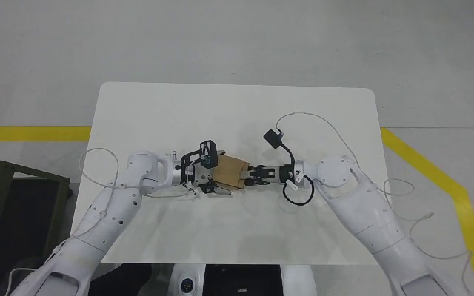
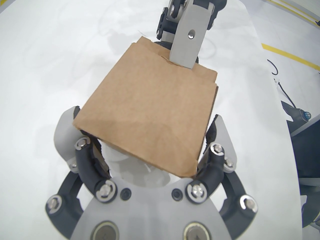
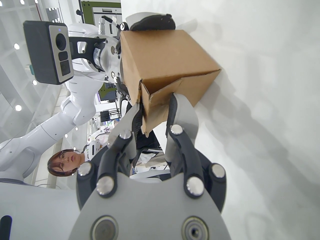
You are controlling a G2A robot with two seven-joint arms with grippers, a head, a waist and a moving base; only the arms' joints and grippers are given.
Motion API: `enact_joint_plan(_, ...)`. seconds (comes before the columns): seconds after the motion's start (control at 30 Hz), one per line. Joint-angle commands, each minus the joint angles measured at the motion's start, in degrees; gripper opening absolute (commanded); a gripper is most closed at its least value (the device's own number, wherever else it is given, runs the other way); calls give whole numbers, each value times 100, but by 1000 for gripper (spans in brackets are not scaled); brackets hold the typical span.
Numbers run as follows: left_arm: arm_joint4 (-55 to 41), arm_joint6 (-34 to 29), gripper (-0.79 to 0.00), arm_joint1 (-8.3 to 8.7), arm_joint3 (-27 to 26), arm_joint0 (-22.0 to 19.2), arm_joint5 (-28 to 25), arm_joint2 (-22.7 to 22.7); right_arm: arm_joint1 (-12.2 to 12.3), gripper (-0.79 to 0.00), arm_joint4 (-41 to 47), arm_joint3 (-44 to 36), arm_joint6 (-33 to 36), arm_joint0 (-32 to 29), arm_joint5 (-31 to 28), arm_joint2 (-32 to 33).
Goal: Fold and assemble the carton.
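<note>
Carton (image 2: 150,106) between left gripper (image 2: 143,122), right gripper (image 3: 155,104)

Carton (image 1: 231,172): plain brown cardboard, erected into a box shape, held above the white tabletop (image 1: 311,118) near its centre. One end flap (image 3: 157,108) stands partly open.

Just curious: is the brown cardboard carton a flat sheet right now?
No, the brown cardboard carton is folded into a box, with three faces showing.

Probably a robotics lab (yellow floor tape (image 1: 44,133), white table (image 1: 237,111)).
</note>
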Motion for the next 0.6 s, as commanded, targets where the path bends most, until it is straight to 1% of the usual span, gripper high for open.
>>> enact_joint_plan(0.0,-9,-10,0,2,-11,6,0,6,-4,-508,30,19,-11,-4,-32,4)
enact_joint_plan(0.3,-83,-64,0,-3,4,-45,0,68,46,-480,98,-41,13,-130,-144,207)
enact_joint_plan(0.57,-111,-101,0,-4,45,-80,0,81,139,-505,55,-268,22,-387,-86,480)
